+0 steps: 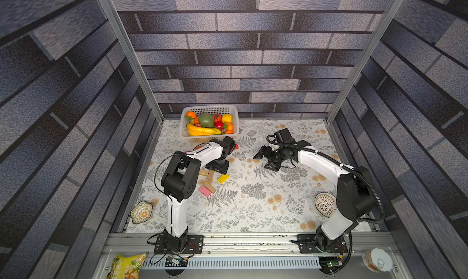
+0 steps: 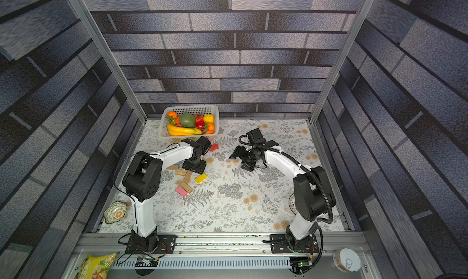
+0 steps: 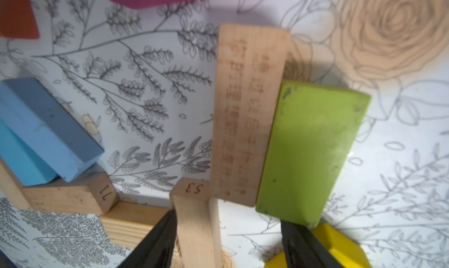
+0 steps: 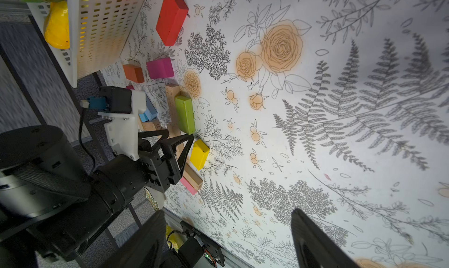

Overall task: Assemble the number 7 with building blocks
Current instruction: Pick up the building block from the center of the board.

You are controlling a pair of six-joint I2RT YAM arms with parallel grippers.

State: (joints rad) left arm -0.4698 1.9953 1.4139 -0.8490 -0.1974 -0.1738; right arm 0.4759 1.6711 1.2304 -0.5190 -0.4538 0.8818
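Note:
The building blocks lie in a loose cluster under my left gripper (image 1: 217,165); I cannot make out a number 7 among them. In the left wrist view my left gripper (image 3: 228,245) is open. A tan block marked 53 (image 3: 194,220) leans on one finger, with a wide gap to the other. Its end meets a long engraved tan block (image 3: 245,113), and a green block (image 3: 308,152) lies alongside that. Blue blocks (image 3: 48,130), a yellow block (image 1: 223,178), a pink block (image 1: 204,191) and a red block (image 4: 171,16) lie around. My right gripper (image 1: 265,160) hovers open and empty to the right.
A white basket (image 1: 183,128) of toy fruit stands at the back, close behind the left arm. A patterned dish (image 1: 141,212) sits at the front left and a white perforated bowl (image 1: 325,204) by the right arm. A snack bag (image 1: 126,265) and a can (image 1: 377,261) lie beyond the front rail.

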